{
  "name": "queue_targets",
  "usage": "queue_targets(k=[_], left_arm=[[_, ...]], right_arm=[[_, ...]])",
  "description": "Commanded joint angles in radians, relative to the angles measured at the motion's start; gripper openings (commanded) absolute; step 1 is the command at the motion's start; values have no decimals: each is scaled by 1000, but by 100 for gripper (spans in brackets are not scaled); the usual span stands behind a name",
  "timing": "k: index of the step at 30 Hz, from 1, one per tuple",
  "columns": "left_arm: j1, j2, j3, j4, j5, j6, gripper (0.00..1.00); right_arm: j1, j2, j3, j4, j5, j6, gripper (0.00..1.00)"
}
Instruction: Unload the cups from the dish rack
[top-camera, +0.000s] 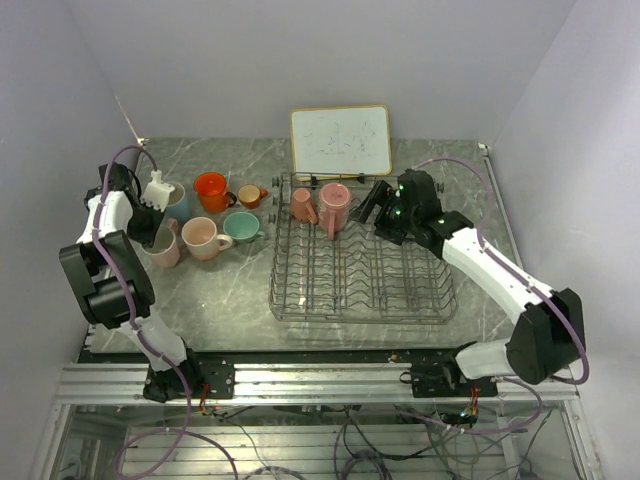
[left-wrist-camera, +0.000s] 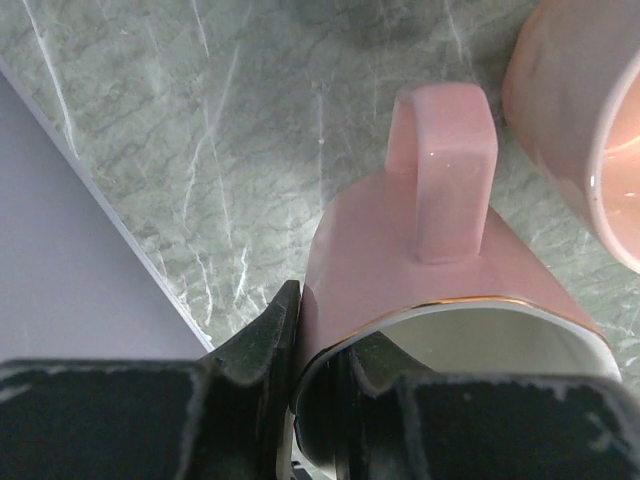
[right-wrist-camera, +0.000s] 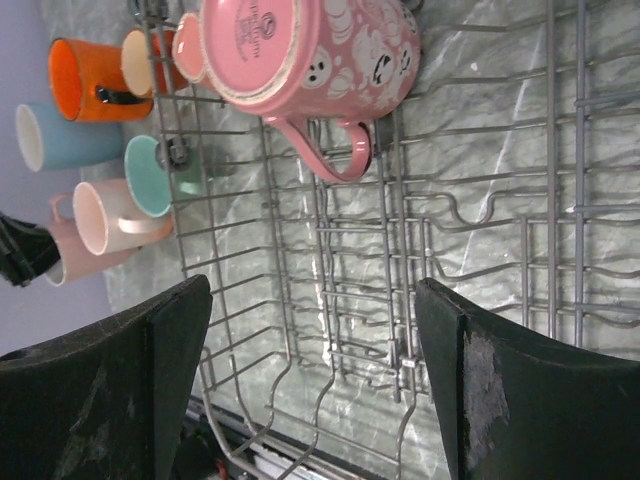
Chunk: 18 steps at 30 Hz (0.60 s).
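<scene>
The dish rack stands mid-table and holds two pink mugs at its back left corner, a plain one and a patterned one. My right gripper is open and empty just right of them, over the rack. In the right wrist view the patterned mug stands upside down ahead of the fingers. My left gripper is shut on the rim of a pink mug, one finger inside and one outside. This mug is low over the table's left side.
Left of the rack stand a large orange mug, a small orange mug, a light blue mug, a mint mug and a peach mug. A white framed board leans behind the rack. The table's left edge is close to my left gripper.
</scene>
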Motion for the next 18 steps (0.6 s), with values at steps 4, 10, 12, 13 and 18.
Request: queue_targets(k=[4,10,12,13,18], left_arm=[[8,22,37,67,23,36,12],[13,-22,50,47,11,68,57],[15,-56,59,18,19,83,70],[16,-72,67,0,26,90,74],[22,-152,105,-108,57,123,86]], right_arm=[[30,121,86,-1,112,-27,83],[136,290,242,-67,292,-39,85],[166,341,298,-81,347,-56,85],[181,367,322,-88,369,-68,84],[244,494,445,-164,498,-132,81]])
